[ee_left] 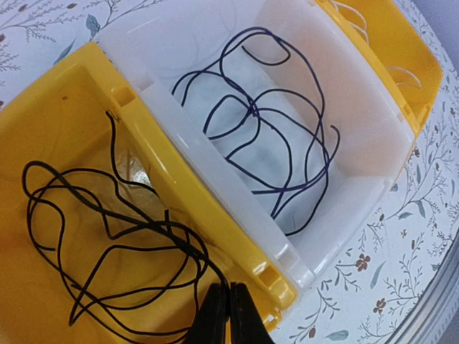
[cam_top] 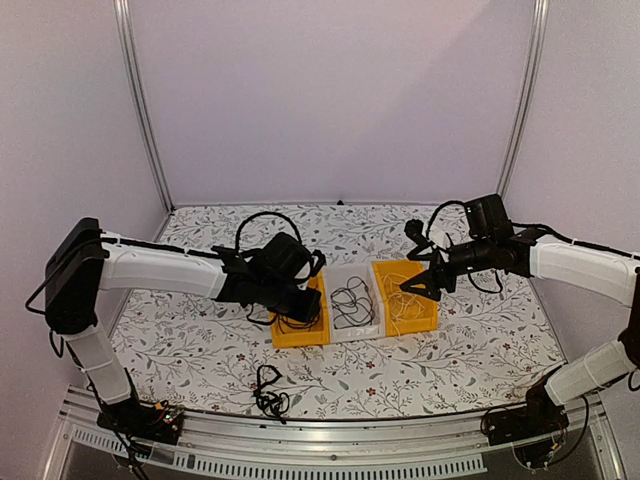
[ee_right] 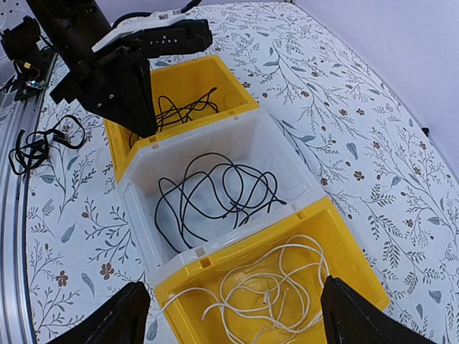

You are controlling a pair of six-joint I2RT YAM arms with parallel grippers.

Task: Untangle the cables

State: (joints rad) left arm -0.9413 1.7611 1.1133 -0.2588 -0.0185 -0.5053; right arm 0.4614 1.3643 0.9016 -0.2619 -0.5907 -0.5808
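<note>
Three bins stand side by side. The left yellow bin (cam_top: 285, 338) holds a black cable (ee_left: 107, 236). The clear middle bin (cam_top: 352, 334) holds a dark cable (ee_left: 265, 136). The right yellow bin (cam_top: 426, 322) holds a white cable (ee_right: 287, 287). My left gripper (ee_left: 229, 287) is shut on a strand of the black cable, just above the left bin's near corner; it also shows in the top view (cam_top: 300, 305). My right gripper (ee_right: 233, 283) is open and empty, hovering above the right yellow bin (ee_right: 344, 236).
A small tangle of black cables (cam_top: 268, 392) lies on the floral tablecloth near the front edge, also seen in the right wrist view (ee_right: 43, 140). A metal rail (cam_top: 300, 440) runs along the table's front.
</note>
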